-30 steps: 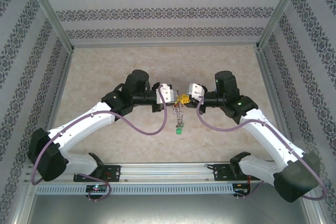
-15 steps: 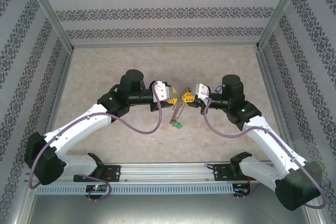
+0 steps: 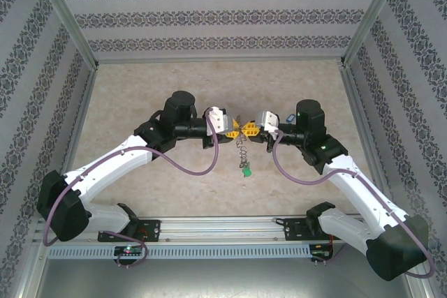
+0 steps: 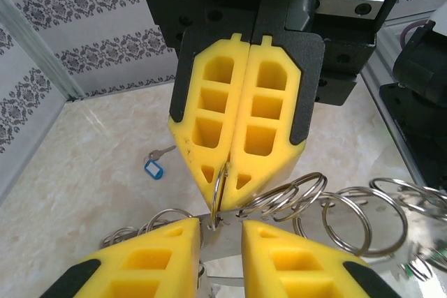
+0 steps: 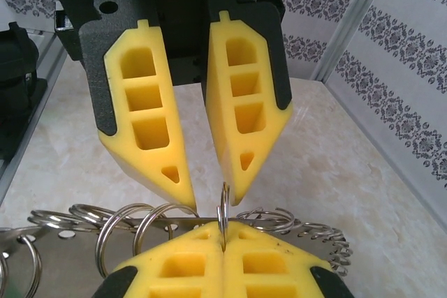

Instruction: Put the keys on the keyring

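Keyring (image 5: 223, 207): mid-air betw. arms, edge-on, pinched tight in R gripper (image 5: 223, 227), prob. for steadying. L gripper (image 5: 209, 200) slightly spread round rim, likely for regrip. Green key (image 3: 245, 170) hanging below on ring chain (image 3: 241, 148); blue key (image 4: 154, 167) loose on table (image 4: 70, 193).

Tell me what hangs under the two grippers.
A string of rings ending in a green key. Its top end is covered by the yellow fingers, so its attachment can't be seen from above.
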Robot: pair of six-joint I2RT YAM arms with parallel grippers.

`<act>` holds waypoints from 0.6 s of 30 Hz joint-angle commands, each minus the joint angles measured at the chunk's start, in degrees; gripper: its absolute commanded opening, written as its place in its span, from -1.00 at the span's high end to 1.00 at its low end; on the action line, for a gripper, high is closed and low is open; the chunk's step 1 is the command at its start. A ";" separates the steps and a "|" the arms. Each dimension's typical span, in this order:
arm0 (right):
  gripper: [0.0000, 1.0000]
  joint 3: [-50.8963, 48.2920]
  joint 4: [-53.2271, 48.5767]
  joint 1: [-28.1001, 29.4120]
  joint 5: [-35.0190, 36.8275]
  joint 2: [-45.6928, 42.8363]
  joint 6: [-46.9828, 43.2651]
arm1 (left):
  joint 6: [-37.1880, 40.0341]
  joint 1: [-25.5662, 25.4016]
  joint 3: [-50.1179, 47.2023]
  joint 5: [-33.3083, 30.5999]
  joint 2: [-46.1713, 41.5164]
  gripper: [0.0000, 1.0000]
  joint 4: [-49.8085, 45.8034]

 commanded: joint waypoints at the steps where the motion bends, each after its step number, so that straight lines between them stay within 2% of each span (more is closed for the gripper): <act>1: 1.00 -0.48 4.08 0.66 -3.13 -1.02 0.65 | -1.39 0.72 1.83 3.04 0.32 0.61 3.16; 8: 1.00 -0.59 4.75 1.18 -3.39 -0.53 0.88 | -1.85 0.64 2.06 4.21 0.79 0.63 3.62; 13: 1.00 -0.50 5.46 1.53 -3.30 -0.18 0.95 | -1.76 0.63 2.17 5.94 1.33 0.98 3.46; 16: 1.00 -0.68 5.58 1.72 -2.70 0.10 0.80 | -1.52 0.58 1.85 6.52 1.16 1.00 3.71; 18: 1.00 -0.89 5.60 1.76 -2.11 0.20 0.53 | -0.94 0.34 1.04 4.41 0.70 1.00 3.75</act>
